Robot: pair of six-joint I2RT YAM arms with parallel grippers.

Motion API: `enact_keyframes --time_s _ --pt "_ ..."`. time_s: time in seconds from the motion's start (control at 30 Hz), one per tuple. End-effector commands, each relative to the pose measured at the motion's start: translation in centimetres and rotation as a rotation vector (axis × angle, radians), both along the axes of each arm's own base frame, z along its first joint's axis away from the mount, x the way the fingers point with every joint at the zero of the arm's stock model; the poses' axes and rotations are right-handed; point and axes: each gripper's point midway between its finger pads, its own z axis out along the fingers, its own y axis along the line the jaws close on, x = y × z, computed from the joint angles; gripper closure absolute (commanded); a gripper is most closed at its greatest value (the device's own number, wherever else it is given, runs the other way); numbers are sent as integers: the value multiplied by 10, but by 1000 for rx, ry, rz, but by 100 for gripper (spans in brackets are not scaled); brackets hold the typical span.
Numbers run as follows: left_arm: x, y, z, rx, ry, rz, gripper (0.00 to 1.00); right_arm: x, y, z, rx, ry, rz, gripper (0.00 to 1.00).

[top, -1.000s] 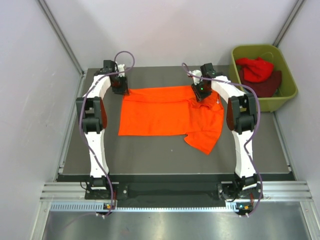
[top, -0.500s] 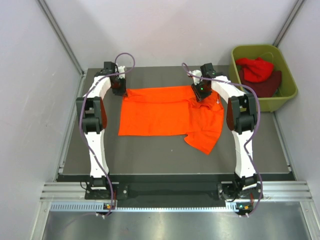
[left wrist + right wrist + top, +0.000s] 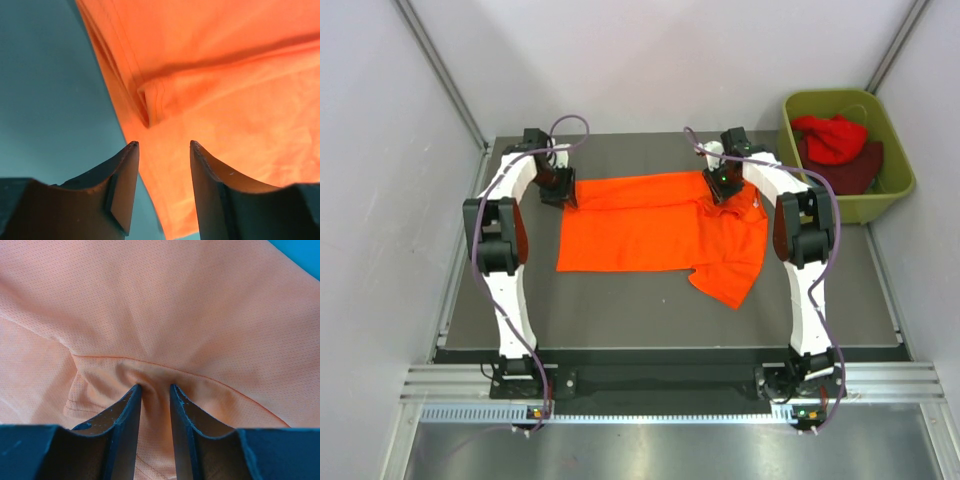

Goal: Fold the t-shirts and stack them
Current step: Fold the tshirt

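From above, two white arms rise from the near edge of a dark table point(image 3: 620, 310) and reach toward its far side. An orange t-shirt point(image 3: 660, 225) lies spread across the middle of the table. Its near right part hangs down in a loose flap, and its far edge runs between the two grippers.

The left gripper point(image 3: 558, 186) sits just off the shirt's far left corner. The right gripper point(image 3: 722, 185) rests on the far edge near the collar. Beyond the table's far right corner stands an olive-green tub point(image 3: 895, 175), holding a red t-shirt point(image 3: 832, 138) on top of a dark maroon t-shirt point(image 3: 855, 170).

The overhead view is too distant to show the fingers; the wrist cameras show them. The left wrist view has the left gripper point(image 3: 163, 145) with its fingers parted and nothing between them. It hovers over the shirt's hemmed side edge, where a small pucker point(image 3: 152, 100) stands up, with bare table to the left. The right wrist view has the right gripper point(image 3: 155, 387) nearly closed, orange cloth lying beneath the narrow gap, with creases radiating from it.

Compared with a second earlier, the left arm has swung outward and the left gripper has come off the corner, which now lies uncovered. The right arm and the shirt are unchanged.
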Motion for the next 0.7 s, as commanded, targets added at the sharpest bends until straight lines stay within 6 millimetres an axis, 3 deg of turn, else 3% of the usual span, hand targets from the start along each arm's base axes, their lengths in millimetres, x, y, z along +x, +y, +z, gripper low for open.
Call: enact_keyframes --time_s 0.0,0.17,0.23,0.27,0.3,0.5,0.57,0.67 --pt "-5 8 46 14 -83 -2 49 3 5 32 12 -69 9 70" --pt "20 3 62 -13 -177 0 50 4 6 29 9 -69 9 70" --pt "36 0 62 -32 -205 -1 50 5 5 29 7 -69 6 70" --pt "42 -1 50 -41 -183 1 50 5 5 27 8 -67 7 70" --pt "53 -1 59 -45 -213 2 53 5 5 28 9 -68 7 70" --pt "79 -14 44 -86 -236 -11 76 10 2 26 -8 -81 -2 70" --pt "82 -15 40 -82 -239 -16 88 12 1 21 -14 -76 -18 70" --pt "82 -17 34 -88 -229 -15 96 16 -1 13 -24 -71 -34 71"
